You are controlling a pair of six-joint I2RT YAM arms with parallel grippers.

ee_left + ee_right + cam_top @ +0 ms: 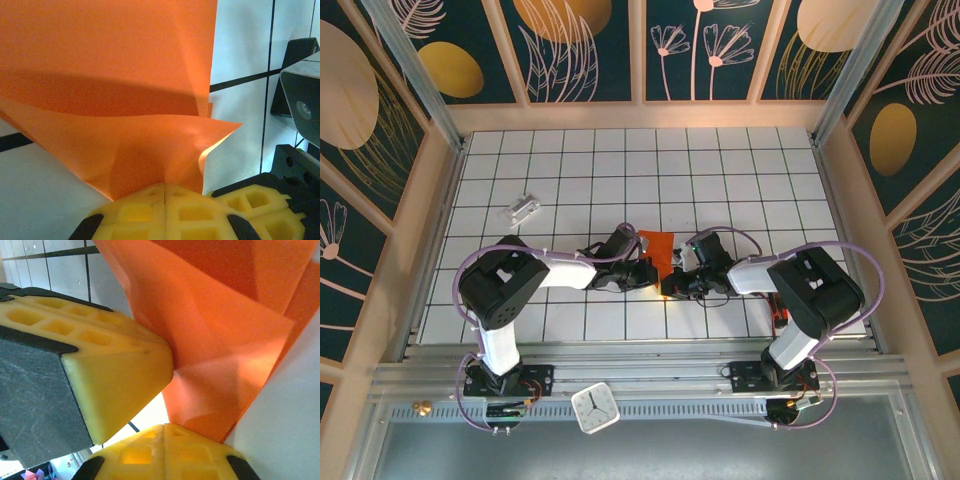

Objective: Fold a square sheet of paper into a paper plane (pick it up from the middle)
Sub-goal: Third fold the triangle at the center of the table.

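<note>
The bright orange square sheet of paper [658, 245] sits at the middle of the grid table, folded into overlapping creased layers [110, 65]. Whether it has the paper plane's shape I cannot tell. My left gripper [165, 192] is shut, its yellow pads pinching the paper's near edge. My right gripper [165, 429] is also shut on the paper [225, 355], right beside the left one. In the top view the left gripper [652, 271] and right gripper [672, 282] meet tip to tip at the paper's near side. The left gripper's yellow fingers [115, 370] crowd the right wrist view.
A small silvery-white block [523, 208] lies at the table's left. A white clock [594, 408] rests on the front rail. Something small and red [780, 320] sits by the right arm's base. Wood-framed walls [440, 200] enclose the table.
</note>
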